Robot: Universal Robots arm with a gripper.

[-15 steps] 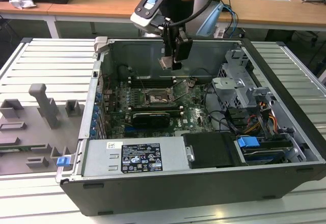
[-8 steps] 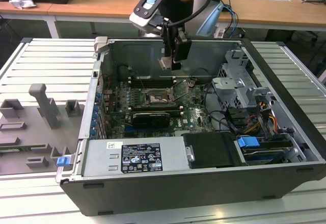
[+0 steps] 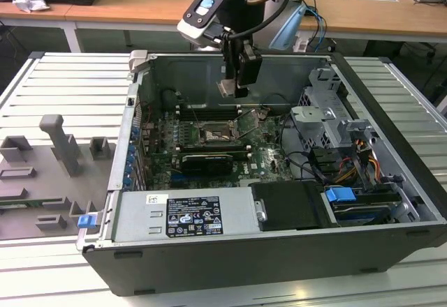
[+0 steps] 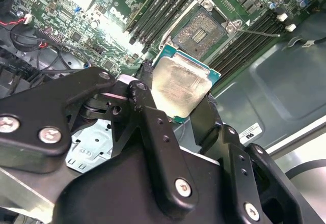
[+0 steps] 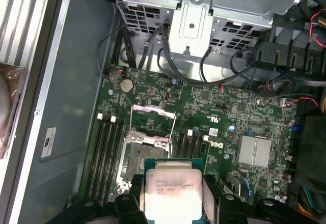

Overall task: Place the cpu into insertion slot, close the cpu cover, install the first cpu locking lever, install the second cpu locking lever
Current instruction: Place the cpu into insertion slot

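Gripper (image 4: 177,87) is clamped on the cpu (image 5: 170,189) by two opposite edges; I see it hang above the insertion slot (image 5: 138,160), apart from it; the slot is bare and the cpu cover (image 5: 151,134) stands open; I judge no step is completed yet.
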